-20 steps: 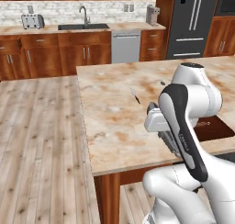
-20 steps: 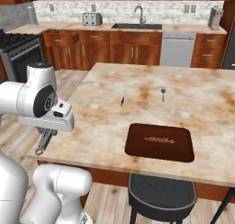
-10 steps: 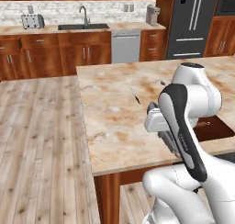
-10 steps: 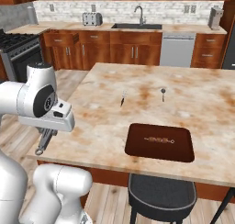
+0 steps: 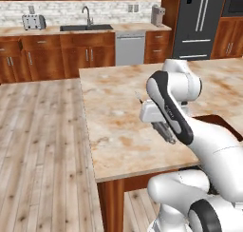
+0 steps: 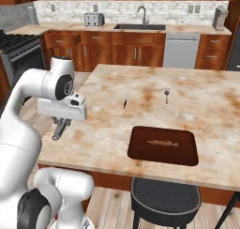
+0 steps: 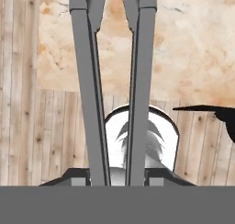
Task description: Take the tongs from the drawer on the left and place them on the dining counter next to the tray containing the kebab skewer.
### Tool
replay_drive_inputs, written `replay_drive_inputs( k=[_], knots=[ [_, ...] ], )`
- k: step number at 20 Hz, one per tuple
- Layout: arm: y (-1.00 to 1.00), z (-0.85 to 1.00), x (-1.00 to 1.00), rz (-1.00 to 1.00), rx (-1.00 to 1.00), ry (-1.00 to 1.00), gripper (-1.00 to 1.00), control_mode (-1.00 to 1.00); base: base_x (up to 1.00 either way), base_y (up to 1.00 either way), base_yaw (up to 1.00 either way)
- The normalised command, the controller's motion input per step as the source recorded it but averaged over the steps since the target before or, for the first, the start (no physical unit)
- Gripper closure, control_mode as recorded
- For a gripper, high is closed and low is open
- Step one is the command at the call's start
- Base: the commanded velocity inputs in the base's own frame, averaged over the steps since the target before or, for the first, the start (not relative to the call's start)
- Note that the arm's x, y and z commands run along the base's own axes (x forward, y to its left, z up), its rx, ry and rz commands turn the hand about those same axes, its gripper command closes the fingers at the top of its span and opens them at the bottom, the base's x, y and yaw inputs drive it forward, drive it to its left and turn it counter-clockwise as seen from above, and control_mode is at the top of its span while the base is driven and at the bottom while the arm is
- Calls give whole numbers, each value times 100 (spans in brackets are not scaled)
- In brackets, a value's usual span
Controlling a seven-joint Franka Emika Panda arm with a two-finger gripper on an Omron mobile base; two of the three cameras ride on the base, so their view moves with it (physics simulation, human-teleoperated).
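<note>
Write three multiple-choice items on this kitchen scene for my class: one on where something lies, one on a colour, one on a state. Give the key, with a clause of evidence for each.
1. Where does the dark tray lie?
A. On the wood floor
B. On the dining counter, near its front edge
C. In the sink

2. What colour are the tongs?
A. Grey
B. Red
C. Yellow

3. What is the state of the gripper?
A. Open, hovering above the stove
B. Closed with nothing in it
C. Its jaws are shut on the tongs

Key:
1 B: the right base view shows the tray flat on the marbled top, above the stool.
2 A: in the hand view two long grey arms run up from the fingers.
3 C: the tongs stick out between the fingers in the hand view, and hang below the hand by the counter's left edge in the right base view.
</note>
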Motion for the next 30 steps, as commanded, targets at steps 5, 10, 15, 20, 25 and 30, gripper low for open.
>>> replay_drive_inputs(
  k=[5,10,15,20,25,30],
  knots=[
    [-82,-51,94,2,-2,3,100,-100,0,0,0],
    [-78,-69,52,0,-1,0,100,-100,0,0,0],
    [-27,-67,54,0,-2,4,100,-100,0,0,0],
    [-34,-49,59,0,0,2,100,-100,0,0,0],
    [-52,-17,59,-5,0,0,100,-100,0,0,0],
    [-2,-6,19,-13,0,0,100,-100,0,0,0]
  ],
)
